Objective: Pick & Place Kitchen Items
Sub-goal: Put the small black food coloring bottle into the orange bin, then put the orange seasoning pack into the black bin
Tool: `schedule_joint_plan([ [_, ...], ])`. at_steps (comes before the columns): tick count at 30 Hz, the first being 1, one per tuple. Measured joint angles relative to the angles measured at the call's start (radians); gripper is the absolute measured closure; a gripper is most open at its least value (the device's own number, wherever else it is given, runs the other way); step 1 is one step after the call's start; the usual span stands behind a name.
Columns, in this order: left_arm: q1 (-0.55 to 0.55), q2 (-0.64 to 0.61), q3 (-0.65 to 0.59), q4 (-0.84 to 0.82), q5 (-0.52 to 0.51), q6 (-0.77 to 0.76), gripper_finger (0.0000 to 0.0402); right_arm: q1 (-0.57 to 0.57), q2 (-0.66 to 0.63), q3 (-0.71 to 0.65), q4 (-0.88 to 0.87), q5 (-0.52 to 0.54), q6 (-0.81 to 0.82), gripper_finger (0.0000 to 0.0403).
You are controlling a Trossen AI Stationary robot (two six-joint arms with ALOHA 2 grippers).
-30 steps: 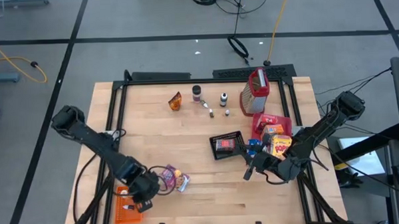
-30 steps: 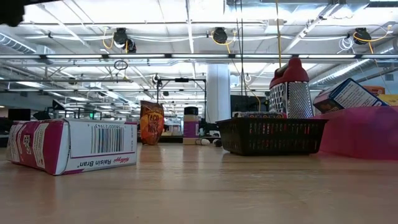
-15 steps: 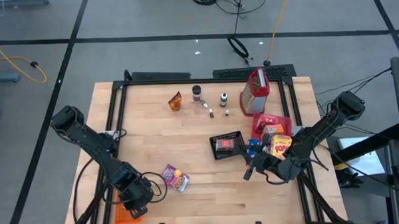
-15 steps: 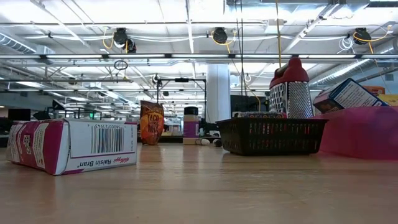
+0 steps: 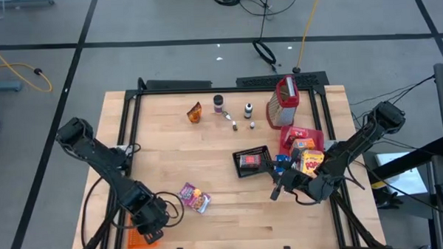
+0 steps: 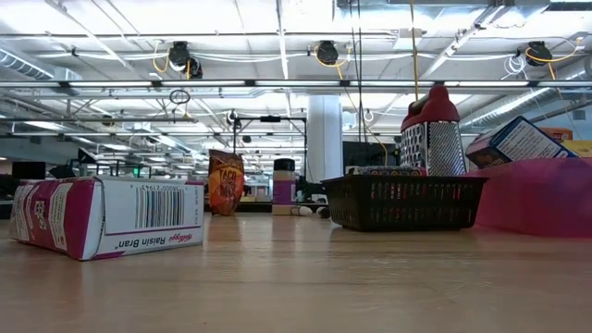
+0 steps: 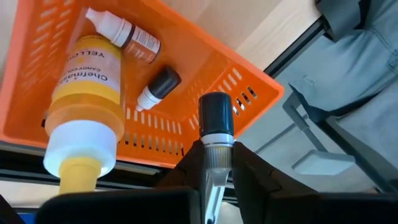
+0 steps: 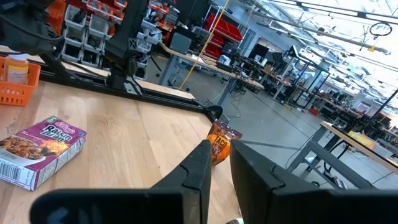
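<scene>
Now the left pincer (image 5: 153,232) hangs over the orange crate (image 5: 134,238) at the near left corner of the worktop (image 5: 208,151); a second ago it stood a little farther in, just beside the purple Raisin Bran box (image 5: 194,198), and half a second ago it was already about where it is now. In the left wrist view its fingers (image 7: 245,165) stand narrow with a small dark-capped bottle (image 7: 215,144) upright between them, above the crate's rim. Whether the fingers press on that bottle or stand just clear of it I cannot tell. Inside the crate lie a yellow Chefmaster bottle (image 7: 84,106), a small brown dropper bottle (image 7: 124,34) and a tiny black-capped bottle (image 7: 158,88).

Meanwhile the right pincer (image 5: 277,189) sits where it was in both earlier frames, high over the worktop just in front of the black mesh basket (image 5: 251,161) and the red tray (image 5: 296,137). Its fingers (image 8: 199,168) are drawn narrow, nearly touching, with nothing between them.

The Raisin Bran box lies flat and alone on the near left of the worktop, unmoved. Farther back, also unchanged, stand an orange snack packet (image 5: 195,113), a black-capped jar (image 5: 218,103), a small dark bottle (image 5: 247,109) and the red-topped grater (image 5: 283,102). Colourful boxes (image 5: 308,152) are heaped on the red tray.
</scene>
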Motion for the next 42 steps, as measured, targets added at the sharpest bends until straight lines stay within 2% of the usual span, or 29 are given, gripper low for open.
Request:
schedule_joint_plan([
  [6,0.000,0.000,0.000,-0.003,-0.059,-0.004,0.0316,0.000,0.000,0.000,0.000,0.000,0.000,0.0348],
  [14,0.000,0.000,0.000,-0.007,-0.079,-0.027,0.0277,0.000,0.000,0.000,0.000,0.000,0.000,0.0348],
  [24,0.015,0.000,0.000,0.000,-0.190,0.048,0.0261,0.000,0.000,0.000,0.000,0.000,0.000,0.0348],
  [37,0.126,0.000,0.000,0.003,-0.426,0.275,0.0261,0.000,0.000,0.000,0.000,0.000,0.015,0.0348],
  [42,0.199,0.000,0.000,0.004,-0.577,0.358,0.0261,0.000,0.000,0.000,0.000,0.000,0.015,0.0348],
])
